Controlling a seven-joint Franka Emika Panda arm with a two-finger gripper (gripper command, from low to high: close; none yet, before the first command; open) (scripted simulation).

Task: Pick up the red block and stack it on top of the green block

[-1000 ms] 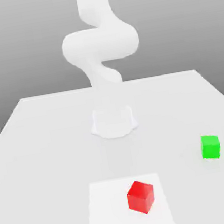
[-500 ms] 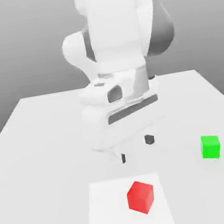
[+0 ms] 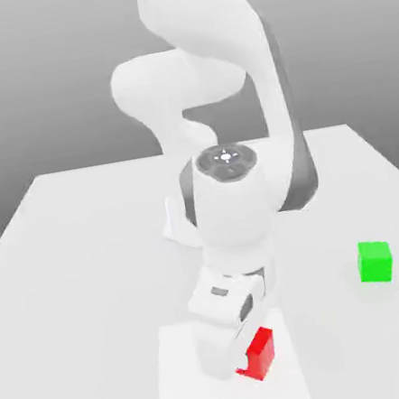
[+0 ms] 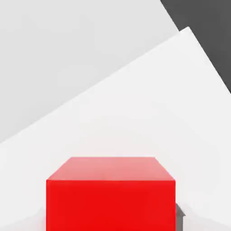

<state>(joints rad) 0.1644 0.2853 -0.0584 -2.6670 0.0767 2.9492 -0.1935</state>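
Note:
The red block (image 3: 262, 354) rests on a lighter square patch (image 3: 185, 389) near the table's front edge. My gripper (image 3: 246, 360) has come down over it, and the white hand hides the block's side toward the exterior view's left. It is shut on the red block. In the hand view the red block (image 4: 110, 194) looms very close, with a dark fingertip (image 4: 179, 215) against its side. The green block (image 3: 375, 261) sits on the table apart from it, toward the exterior view's right and a little farther back.
The arm's white links (image 3: 232, 207) rise from the base at the table's middle and lean forward over the patch. The white table (image 3: 67, 262) spreads wide on both sides. A dark floor strip (image 4: 203, 27) shows past the table's edge.
The arm has swung forward and down from above the table until the hand reached the red block. The jaws, open before, have closed on it. Neither block has moved.

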